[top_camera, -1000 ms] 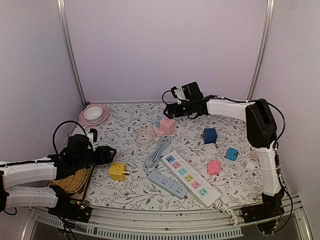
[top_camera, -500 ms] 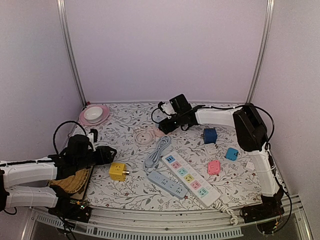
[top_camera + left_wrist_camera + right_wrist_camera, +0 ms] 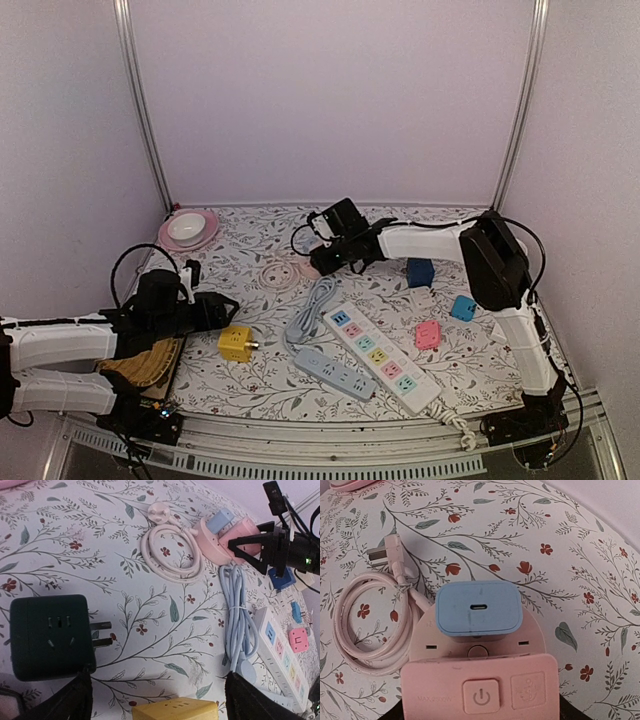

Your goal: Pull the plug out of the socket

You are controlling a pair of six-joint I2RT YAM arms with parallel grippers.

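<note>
A light blue plug (image 3: pixel 479 608) sits in a pink socket (image 3: pixel 480 690), with a round base and a square block bearing a power button. In the left wrist view the plug (image 3: pixel 220 520) stands up from the socket (image 3: pixel 212 542) at the far side of the table. My right gripper (image 3: pixel 322 255) reaches in from the right, its black fingers (image 3: pixel 568 707) pressed against both sides of the square block; the plug stands free beyond them. My left gripper (image 3: pixel 215 308) hovers open low over the table's left side, holding nothing.
A dark adapter (image 3: pixel 50 635) and a yellow cube adapter (image 3: pixel 235 343) lie by the left gripper. A coiled pink cable (image 3: pixel 285 272), a blue cable (image 3: pixel 312 305), two power strips (image 3: pixel 385 358), small coloured adapters (image 3: pixel 420 270) and a pink plate (image 3: pixel 188 230) are also on the table.
The right arm swung left and down onto the pink socket, and its jaws narrowed around the block. The left arm stayed still.
</note>
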